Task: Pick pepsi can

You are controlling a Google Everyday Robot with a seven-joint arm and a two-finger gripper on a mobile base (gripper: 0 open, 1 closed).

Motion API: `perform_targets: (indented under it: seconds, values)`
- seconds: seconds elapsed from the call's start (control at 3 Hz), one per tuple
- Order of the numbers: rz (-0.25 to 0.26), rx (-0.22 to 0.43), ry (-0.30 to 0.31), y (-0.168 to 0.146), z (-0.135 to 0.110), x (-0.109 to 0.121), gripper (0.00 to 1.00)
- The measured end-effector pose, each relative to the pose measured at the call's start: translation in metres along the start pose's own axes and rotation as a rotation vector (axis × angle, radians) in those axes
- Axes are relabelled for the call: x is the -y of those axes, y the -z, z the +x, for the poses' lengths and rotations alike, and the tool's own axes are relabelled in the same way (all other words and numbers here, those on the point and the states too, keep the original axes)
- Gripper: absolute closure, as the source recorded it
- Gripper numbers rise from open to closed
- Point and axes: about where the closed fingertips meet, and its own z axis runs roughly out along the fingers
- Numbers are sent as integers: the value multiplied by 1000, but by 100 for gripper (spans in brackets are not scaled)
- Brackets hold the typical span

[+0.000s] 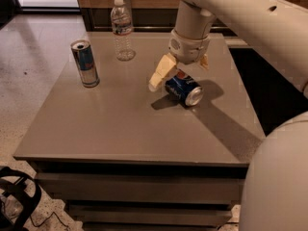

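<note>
**Pepsi can [184, 89] lying on its side may roll**

The gripper [181, 75], over the can just right of frame centre, has its fingers spread apart and not yet closed. An off-centre squeeze could send the can rolling across the table [120, 129] toward the right edge. The slim blue-and-silver can [85, 63] and water bottle [122, 29], upper left, stand well apart.

The grey table [120, 124] carried a slim blue-and-silver can [85, 63], upright near its left edge. A clear water bottle [122, 29] stood upright near the rear edge, apart from that can. Black cabling [19, 196] lay on the speckled floor [29, 47]. The gripper [180, 75] hung over the table's rear right area.
</note>
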Motion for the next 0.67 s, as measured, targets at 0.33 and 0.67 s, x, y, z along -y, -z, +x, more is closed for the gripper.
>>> perform_targets:
  seconds: [0.33, 0.67]
  values:
    - [-16, -3, -4, -6, 3, -4, 0]
    - [-40, 5, -9, -11, 3, -8, 0]
